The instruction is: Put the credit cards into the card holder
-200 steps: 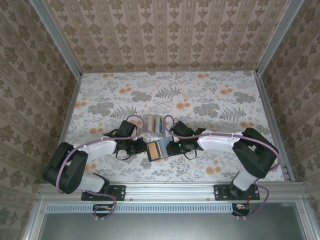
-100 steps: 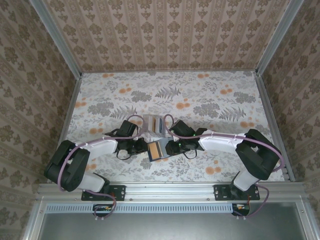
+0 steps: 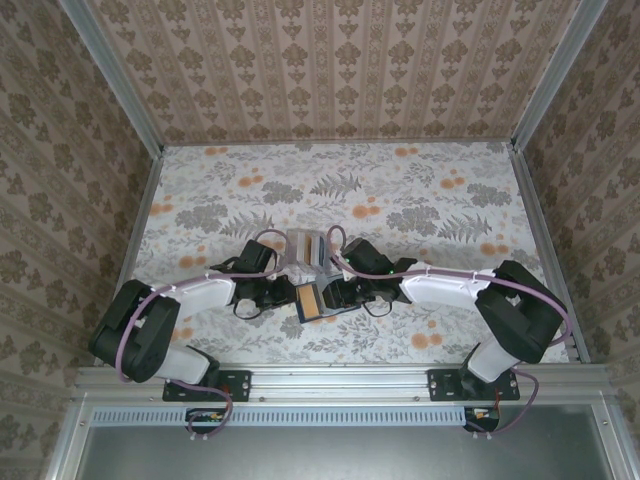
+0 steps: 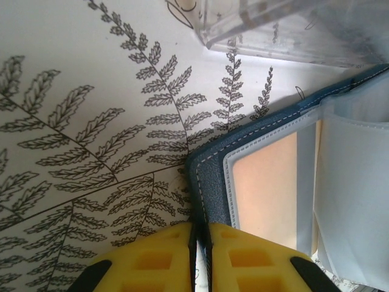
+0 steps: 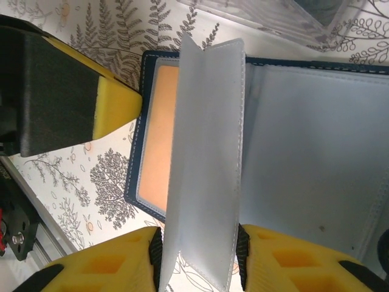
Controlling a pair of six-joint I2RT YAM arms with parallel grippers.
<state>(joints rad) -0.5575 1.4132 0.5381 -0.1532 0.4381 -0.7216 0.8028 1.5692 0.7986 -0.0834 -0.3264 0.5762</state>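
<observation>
the card holder (image 5: 304, 152) lies open on the table (image 3: 400, 200) between the arms, by the clear rack (image 3: 305, 245). one orange card (image 5: 159, 134) is in a pocket; more may be left. the left gripper (image 4: 199, 255) pinches its blue edge. the right gripper (image 5: 199, 261) has fingers on both sides of a clear flap (image 5: 206, 152); squeezing or not, i cannot tell.

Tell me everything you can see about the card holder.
The card holder lies open on the floral table, beside a clear rack. Its cover is grained navy with pale stitching; inside are frosted plastic sleeves, one holding an orange card. The left gripper pinches its cover edge; one raised sleeve stands between the fingers of the right gripper.
</observation>
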